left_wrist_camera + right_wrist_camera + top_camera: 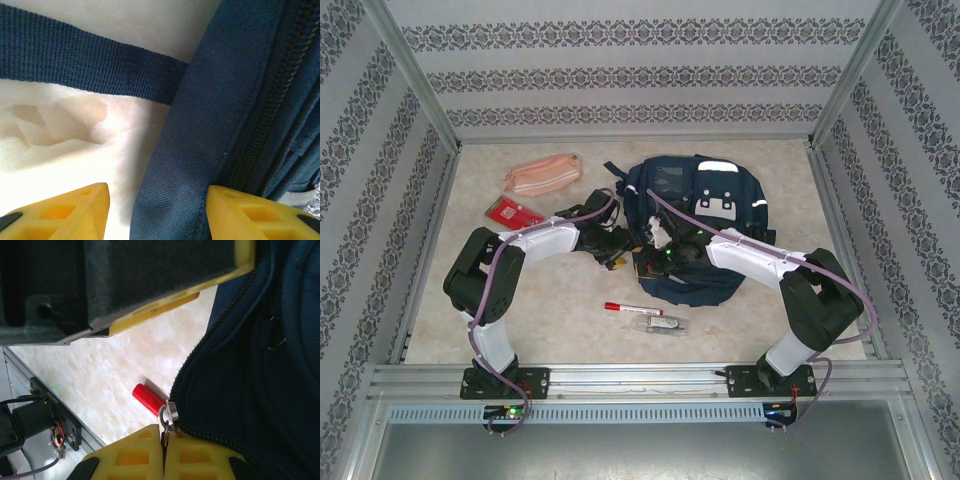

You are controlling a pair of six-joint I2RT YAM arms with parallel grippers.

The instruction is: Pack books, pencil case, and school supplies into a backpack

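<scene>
Cream, marbled stone pattern covers the surface (560,330), and the navy-blue backpack (705,225) lies flat on it towards the far right, its pale patches and white stripe facing up. Both arms reach in over the backpack's near left corner and hide much of that side in the top view.

The left hand (157,217) sits at the backpack's left edge. Its yellow fingers stand apart with a rolled seam of the blue fabric between them. The right-side finger touches the cloth, while a strip of bare surface shows beside the other, so nothing is clamped. A navy webbing strap (90,60) runs across the surface away from the backpack's side, just beyond that hand.

The right hand (164,457) is at the backpack's near edge, fingers pressed together on the metal zipper pull (168,415), where the zip's teeth curve away along the fabric.

The salmon-pink pencil case (543,174) lies well left of the backpack, by the far end. The red packet (513,213) lies left of the backpack too, nearer than the case, close to the left arm's elbow. The marker pen (632,309), white with a red cap, rests just off the backpack's near edge. The clear-wrapped item (665,324) lies beside it, slightly farther from the backpack.
</scene>
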